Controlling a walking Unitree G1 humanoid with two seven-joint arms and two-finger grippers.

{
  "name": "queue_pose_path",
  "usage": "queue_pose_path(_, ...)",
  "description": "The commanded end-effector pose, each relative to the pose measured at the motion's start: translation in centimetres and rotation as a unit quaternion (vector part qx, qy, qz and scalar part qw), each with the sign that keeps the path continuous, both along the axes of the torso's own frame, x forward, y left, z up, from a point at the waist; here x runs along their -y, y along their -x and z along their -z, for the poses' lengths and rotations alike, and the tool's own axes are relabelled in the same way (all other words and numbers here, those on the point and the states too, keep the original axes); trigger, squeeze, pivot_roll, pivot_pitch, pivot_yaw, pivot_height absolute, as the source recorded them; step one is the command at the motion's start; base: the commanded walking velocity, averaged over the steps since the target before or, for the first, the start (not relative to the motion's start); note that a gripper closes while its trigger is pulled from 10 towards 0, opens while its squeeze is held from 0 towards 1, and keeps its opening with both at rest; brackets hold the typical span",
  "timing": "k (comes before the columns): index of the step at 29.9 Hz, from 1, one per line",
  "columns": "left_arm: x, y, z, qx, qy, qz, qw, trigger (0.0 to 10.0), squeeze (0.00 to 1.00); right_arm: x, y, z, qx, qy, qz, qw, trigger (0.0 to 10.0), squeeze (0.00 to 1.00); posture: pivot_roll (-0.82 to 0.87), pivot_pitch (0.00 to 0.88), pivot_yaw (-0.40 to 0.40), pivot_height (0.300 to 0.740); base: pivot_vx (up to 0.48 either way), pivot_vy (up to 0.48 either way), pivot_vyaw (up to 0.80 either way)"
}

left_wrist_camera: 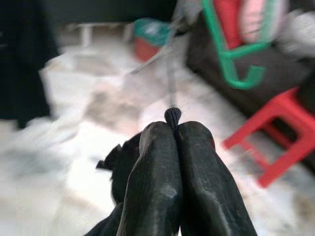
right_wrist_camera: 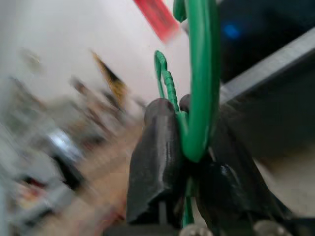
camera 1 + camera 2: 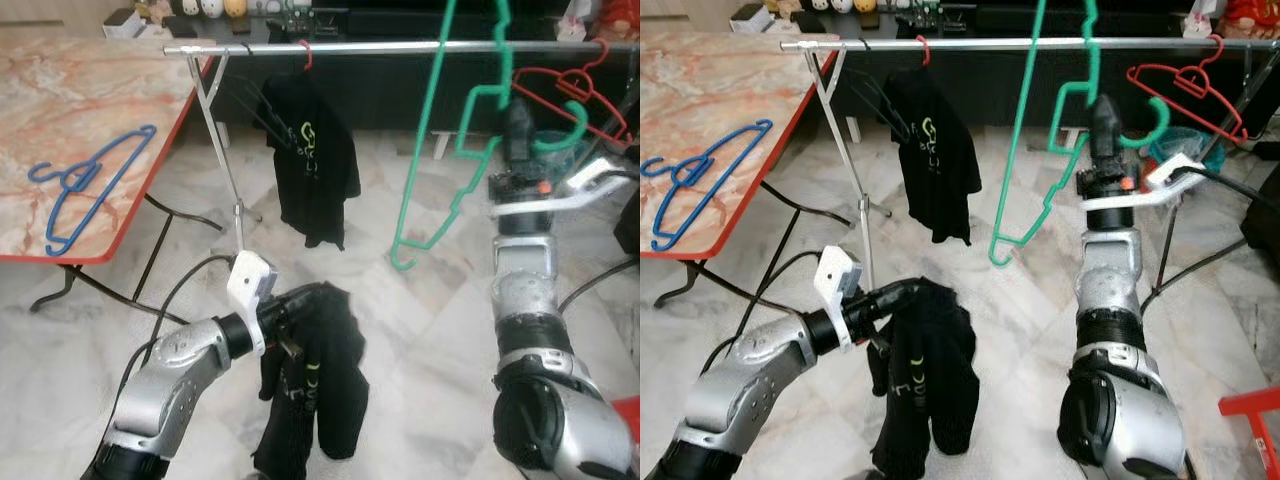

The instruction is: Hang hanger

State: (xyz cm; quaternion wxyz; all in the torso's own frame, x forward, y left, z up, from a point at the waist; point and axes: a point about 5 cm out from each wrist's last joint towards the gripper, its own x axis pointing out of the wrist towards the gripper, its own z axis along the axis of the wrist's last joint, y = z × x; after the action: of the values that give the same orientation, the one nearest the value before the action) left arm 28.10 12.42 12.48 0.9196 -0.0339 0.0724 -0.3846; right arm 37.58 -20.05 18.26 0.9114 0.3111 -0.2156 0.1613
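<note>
A green hanger [image 3: 413, 170] stands on end in front of the metal rail [image 3: 380, 47], its body reaching above the picture. My right gripper [image 3: 518, 115] is raised and shut on it near the hook, as the right wrist view shows, fingers [image 2: 157, 162] clamped on the green hanger [image 2: 199, 73]. Low on the left, my left gripper [image 3: 290, 325] is shut on a black shirt [image 3: 320, 400] that dangles toward the floor. In the left wrist view its fingertips [image 1: 157, 162] pinch a thin black strip.
Another black shirt [image 3: 310, 160] hangs from the rail on a red hanger [image 3: 305, 55]. A bare red hanger [image 3: 565, 90] hangs at the rail's right end. A blue hanger [image 3: 85, 185] lies on the marble table [image 3: 60, 90] at left. A red stool [image 1: 280, 128] stands at right.
</note>
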Motion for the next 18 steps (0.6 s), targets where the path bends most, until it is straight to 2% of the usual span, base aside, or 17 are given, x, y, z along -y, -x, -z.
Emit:
queue_pose_path(1, -1.2, -0.2, 0.3, 0.012, -0.019, -0.033, 0.999, 10.0, 0.0, 1.0, 0.3, 1.5, -0.047, 0.036, 0.047, 0.997, 10.0, 0.0, 0.06, 0.099, -0.013, 0.74, 0.0, 0.0, 0.0)
queue_pose_path(3, -2.2, -0.5, 1.0, 0.006, -0.027, -0.073, 0.997, 10.0, 0.0, 1.7, 0.6, 3.1, -0.098, 0.065, 0.078, 0.99, 10.0, 0.0, 0.05, 0.096, -0.012, 0.74, 0.0, 0.0, 0.0)
queue_pose_path(4, -3.5, -0.9, 2.1, -0.002, -0.042, -0.129, 0.991, 10.0, 0.0, 2.2, 1.3, 5.5, -0.163, 0.083, 0.097, 0.978, 10.0, 0.0, 0.05, 0.09, -0.012, 0.74, 0.0, 0.0, 0.0)
queue_pose_path(5, -3.9, -1.0, 2.7, -0.008, -0.047, -0.149, 0.988, 10.0, 0.0, 2.4, 1.7, 6.5, -0.19, 0.1, 0.105, 0.971, 10.0, 0.0, 0.05, 0.088, -0.012, 0.74, 0.0, 0.0, 0.0)
queue_pose_path(6, -4.7, -1.2, 3.6, -0.018, -0.052, -0.181, 0.982, 10.0, 0.0, 2.6, 2.4, 7.9, -0.213, 0.138, 0.122, 0.96, 10.0, 0.0, 0.05, 0.084, -0.012, 0.74, 0.0, 0.0, 0.0)
queue_pose_path(7, -4.7, -1.2, 3.6, -0.018, -0.052, -0.181, 0.982, 10.0, 0.0, 2.6, 2.4, 7.9, -0.213, 0.138, 0.122, 0.96, 10.0, 0.0, 0.05, 0.084, -0.012, 0.74, 0.0, 0.0, 0.0)
queue_pose_path(8, -5.4, -1.0, 4.9, -0.035, -0.044, -0.21, 0.976, 10.0, 0.0, 2.7, 3.6, 10.3, -0.262, 0.145, 0.123, 0.946, 10.0, 0.0, 0.05, 0.077, -0.011, 0.74, 0.0, 0.0, 0.0)
queue_pose_path(9, -5.4, -1.0, 4.9, -0.035, -0.044, -0.21, 0.976, 10.0, 0.0, 2.7, 3.6, 10.3, -0.262, 0.145, 0.123, 0.946, 10.0, 0.0, 0.05, 0.077, -0.011, 0.74, 0.0, 0.0, 0.0)
queue_pose_path(12, -6.4, -0.6, 6.3, -0.051, -0.051, -0.243, 0.967, 10.0, 0.0, 3.2, 5.0, 12.5, -0.308, 0.149, 0.136, 0.93, 10.0, 0.0, 0.05, 0.074, -0.01, 0.74, 0.0, 0.0, 0.0)
queue_pose_path(14, -7.6, -0.3, 7.4, -0.067, -0.058, -0.292, 0.952, 10.0, 0.0, 3.4, 6.0, 14.0, -0.341, 0.159, 0.138, 0.916, 10.0, 0.0, 0.04, 0.069, -0.009, 0.74, 0.0, 0.0, 0.0)
queue_pose_path(15, -8.8, 0.1, 8.2, -0.074, -0.055, -0.33, 0.939, 10.0, 0.0, 3.5, 6.8, 15.1, -0.364, 0.175, 0.142, 0.904, 10.0, 0.0, 0.04, 0.064, -0.011, 0.74, 0.0, 0.0, 0.0)
queue_pose_path(18, -10.6, 0.7, 9.3, -0.086, -0.058, -0.387, 0.916, 10.0, 0.0, 3.5, 7.9, 16.4, -0.394, 0.196, 0.144, 0.887, 10.0, 0.0, 0.04, 0.06, -0.012, 0.74, 0.0, 0.0, 0.0)
